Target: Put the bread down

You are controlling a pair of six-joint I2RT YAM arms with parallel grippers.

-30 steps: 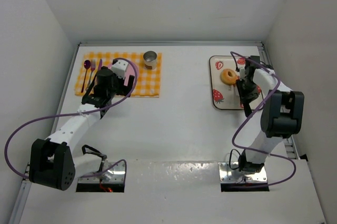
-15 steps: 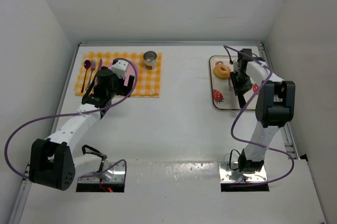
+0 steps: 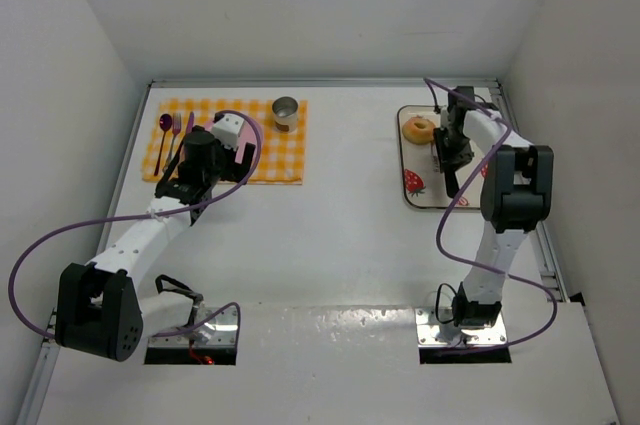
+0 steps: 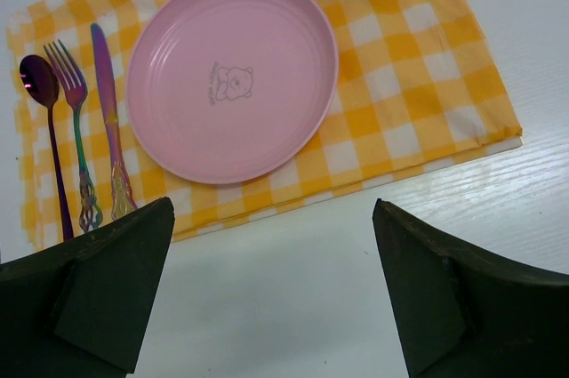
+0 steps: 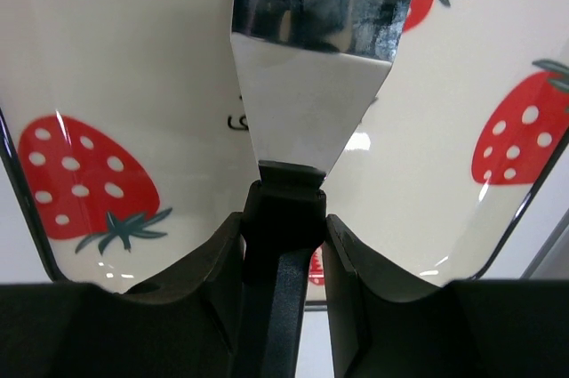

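The bread (image 3: 418,129), a small golden-brown ring, lies at the far left of the white strawberry-print tray (image 3: 403,160). My right gripper (image 3: 447,150) is just right of it and is shut on a spatula's black handle (image 5: 284,245). The spatula's metal blade (image 5: 311,84) lies flat over the tray (image 5: 133,58). The bread is out of the right wrist view, and I cannot tell whether the blade touches it. My left gripper (image 3: 190,160) is open and empty (image 4: 271,209), above the table at the near edge of the pink plate (image 4: 231,76).
The plate sits on an orange check cloth (image 3: 270,155). A purple spoon, fork and knife (image 4: 76,129) lie to the plate's left. A metal cup (image 3: 285,112) stands at the cloth's far right corner. Walls close in the table on three sides.
My right gripper has swung with the spatula toward the far left of the tray. The bread has shifted the same way. My left arm has not moved.
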